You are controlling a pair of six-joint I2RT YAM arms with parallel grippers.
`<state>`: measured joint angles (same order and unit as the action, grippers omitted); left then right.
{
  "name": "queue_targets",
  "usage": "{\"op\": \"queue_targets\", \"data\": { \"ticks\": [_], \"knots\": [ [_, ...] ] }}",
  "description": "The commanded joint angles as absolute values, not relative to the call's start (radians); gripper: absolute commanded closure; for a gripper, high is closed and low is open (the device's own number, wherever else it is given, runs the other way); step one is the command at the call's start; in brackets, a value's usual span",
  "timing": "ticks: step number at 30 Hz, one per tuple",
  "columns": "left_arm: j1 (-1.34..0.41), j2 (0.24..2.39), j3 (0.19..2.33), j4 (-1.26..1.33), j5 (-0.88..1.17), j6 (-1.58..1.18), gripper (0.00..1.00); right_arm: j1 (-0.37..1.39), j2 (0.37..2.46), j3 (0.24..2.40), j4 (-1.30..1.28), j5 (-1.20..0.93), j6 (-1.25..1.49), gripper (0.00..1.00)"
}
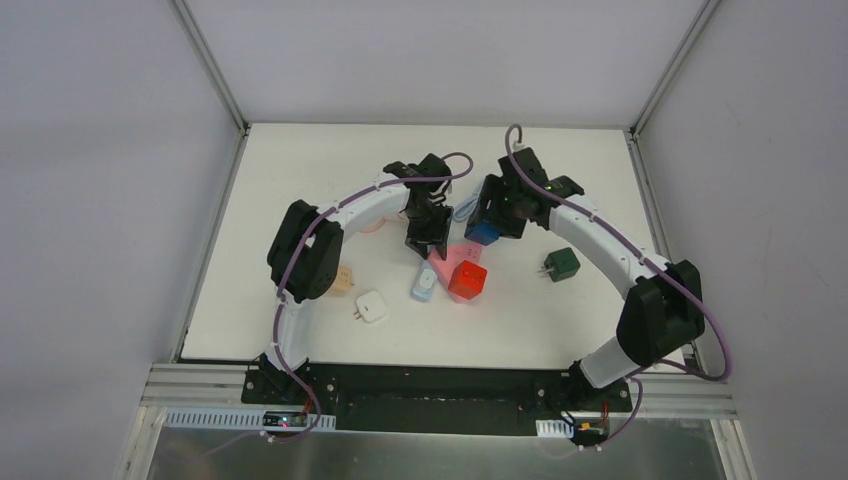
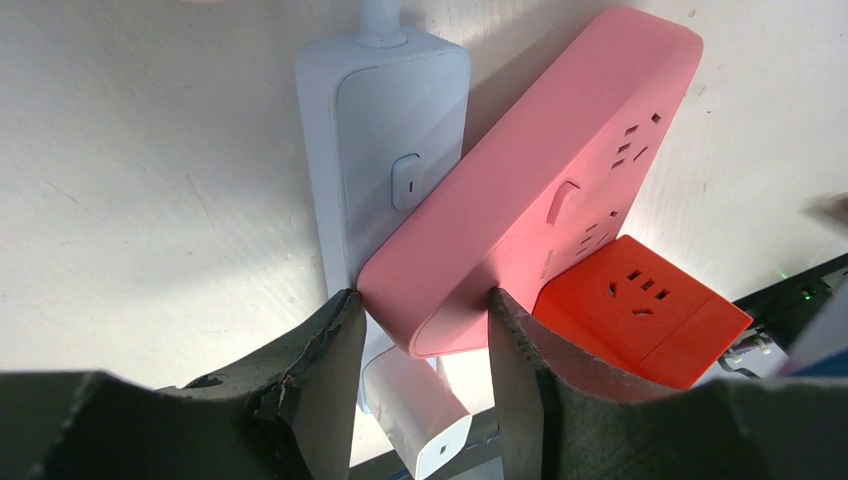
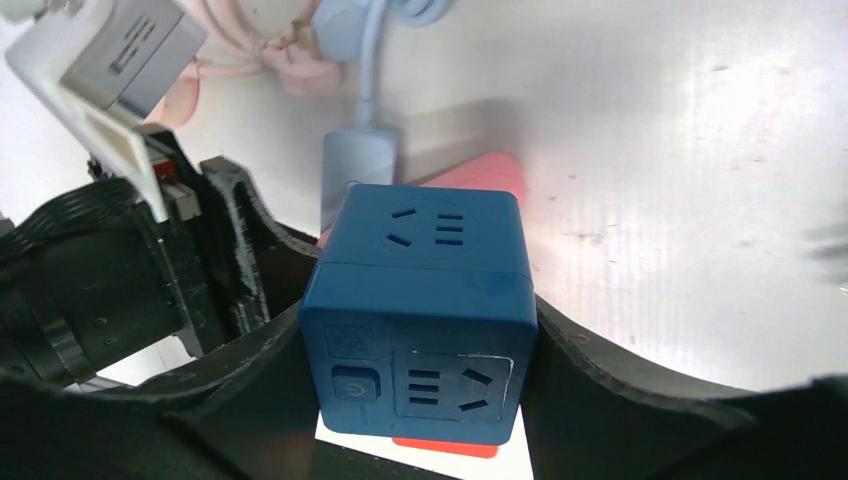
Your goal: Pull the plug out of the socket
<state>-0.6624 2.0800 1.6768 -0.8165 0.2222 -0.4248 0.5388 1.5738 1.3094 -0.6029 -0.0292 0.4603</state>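
Jaws both closed: left gripper [image 2: 420, 335] clamped pink strip [image 2: 560, 170] by end; right gripper [image 3: 420, 340] held blue cube plug [image 3: 420, 270] over pink strip, seating unclear. Risk: angled pull could drag pink strip from left gripper's narrow hold.

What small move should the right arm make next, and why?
Probably carry the blue cube aside and lower it to the table: the right gripper is shut on it, and it seems already clear of the pink strip the left gripper clamps.
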Motion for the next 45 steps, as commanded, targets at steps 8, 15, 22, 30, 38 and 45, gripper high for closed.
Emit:
{"op": "queue_targets", "data": {
  "ticks": [8,15,22,30,38,45],
  "knots": [
    [-0.675,2.170,1.662,-0.867,0.131,-0.365,0.52,0.349,1.387,1.123,-0.508,-0.145,0.540,1.00],
    [-0.675,2.136,1.729,-0.886,0.210,-0.349,0.38,0.245,1.447,1.028,-0.391,-0.313,0.575,0.94],
    [-0.673,2.067,1.744,-0.873,0.195,-0.292,0.27,0.171,1.589,1.038,-0.330,-0.432,0.544,0.76],
    [-0.667,1.988,1.703,-0.865,0.095,-0.286,0.23,0.138,1.676,1.069,-0.308,-0.408,0.523,0.45],
    [-0.647,1.924,1.655,-0.801,0.058,-0.308,0.23,0.134,1.632,1.107,-0.344,-0.361,0.458,0.08],
    [-0.638,1.928,1.673,-0.764,0.082,-0.322,0.25,0.136,1.496,1.126,-0.446,-0.231,0.429,0.02]
  ]
}}
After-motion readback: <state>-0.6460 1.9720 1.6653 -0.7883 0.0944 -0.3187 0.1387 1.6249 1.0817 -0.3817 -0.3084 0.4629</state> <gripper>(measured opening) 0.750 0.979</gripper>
